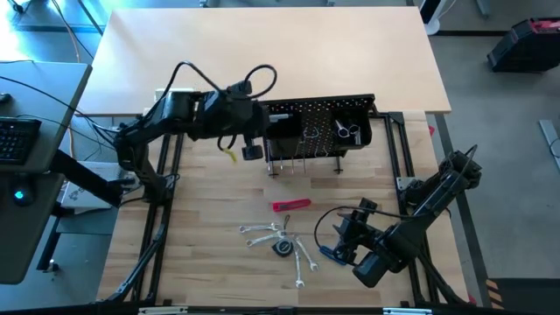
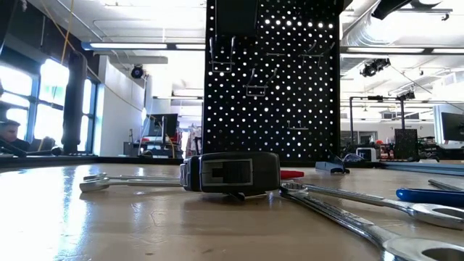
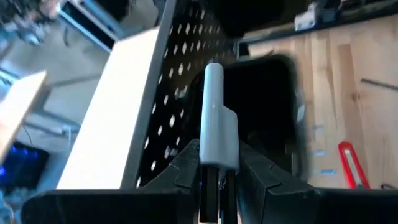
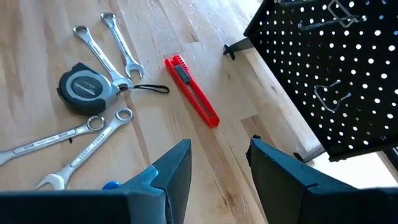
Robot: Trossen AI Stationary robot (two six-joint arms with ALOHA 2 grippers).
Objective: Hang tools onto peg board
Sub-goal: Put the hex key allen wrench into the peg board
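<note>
- The left gripper is clenched on a slim pale grey plastic-looking piece, held up against the black perforated metal peg board.
- The right gripper stands released and empty above the wooden table, near the tools.
- Four slim silver wrenches, a round grey tape measure and a red-handled utility knife lie on the table in front of the board.
- A blue-handled tool lies just beside the right gripper.

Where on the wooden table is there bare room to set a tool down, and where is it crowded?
Free: the wood between the peg board and the red-handled tool, and left of the wrenches. Crowded: the cluster of wrenches and tape measure, with the right gripper beside it.
</note>
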